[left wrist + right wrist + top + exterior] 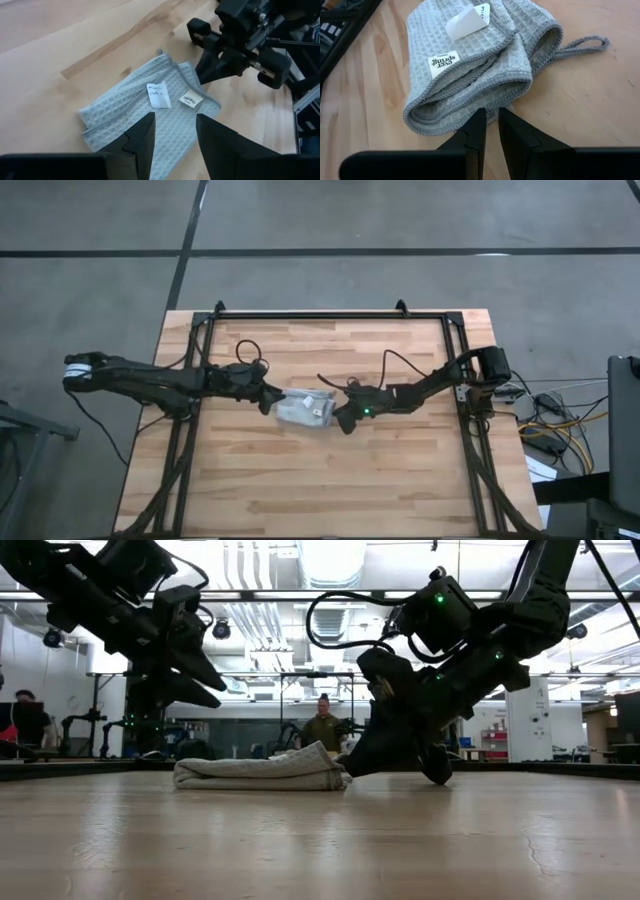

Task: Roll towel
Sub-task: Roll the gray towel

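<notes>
The light grey-blue towel lies at the table's middle, folded over into a thick, flat bundle of several layers. Two white labels lie on top, and a hanging loop lies on the wood. My left gripper is open and hangs above the towel's left end, touching nothing. My right gripper is shut, low at the table, right at the towel's right end. My right gripper's shut fingertips stand at the towel's folded end, slanting down from the table's right. I cannot tell whether they touch the cloth. The towel lies flat on the table.
Black frame rails run along the table's far edge and both sides. Bare wood lies near and far of the towel. Cables and gear sit off the right edge. A person stands in the room beyond the table.
</notes>
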